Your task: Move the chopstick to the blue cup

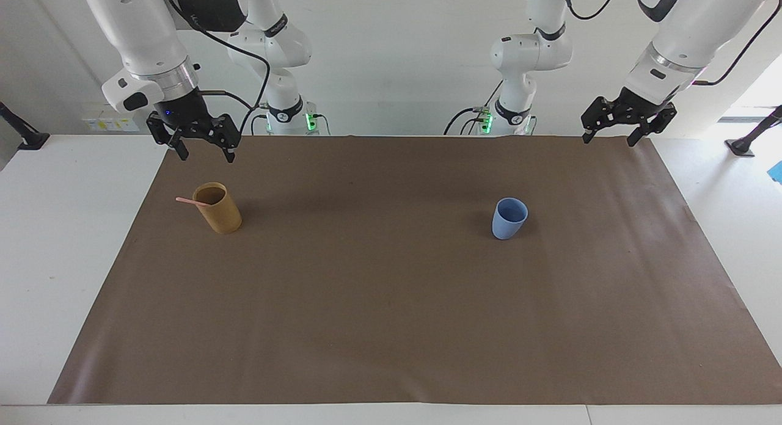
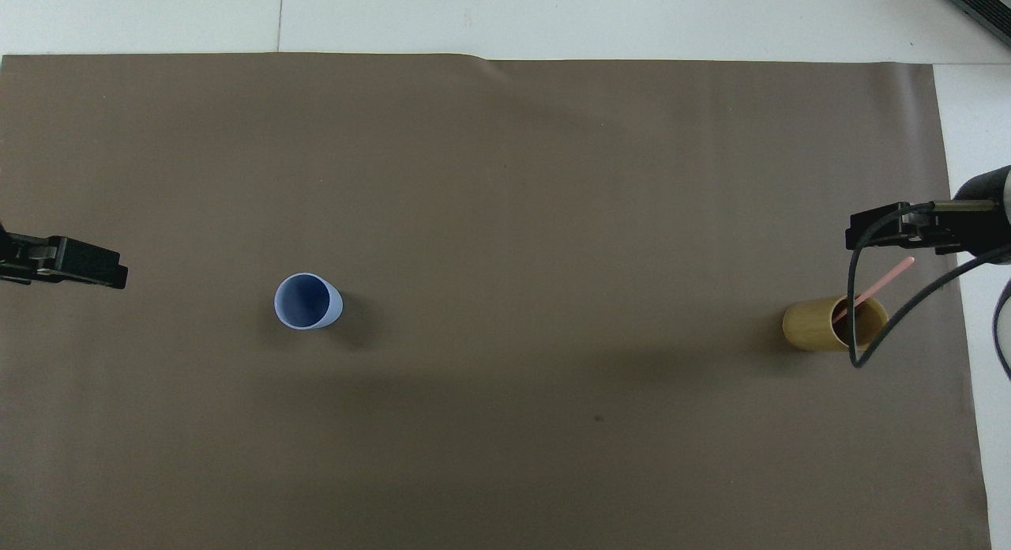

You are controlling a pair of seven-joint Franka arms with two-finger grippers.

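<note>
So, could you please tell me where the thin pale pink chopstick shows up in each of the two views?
Facing view: the thin pale pink chopstick leans in the tan cylindrical cup, its tip past the rim, at the picture's left.
Overhead view: the chopstick is at the picture's right, slanting up out of the same cup.
Shared landmark: the small light-blue tapered cup, standing toward the left arm's end of the brown mat.

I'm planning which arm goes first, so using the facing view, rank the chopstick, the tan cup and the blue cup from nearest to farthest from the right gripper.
From the right gripper, raised and open over the mat's edge at its own end:
1. The chopstick, leaning out of the tan cup.
2. The tan cup, at the right arm's end; nearly level with the chopstick it holds.
3. The blue cup, toward the left arm's end, clearly farthest.
</note>
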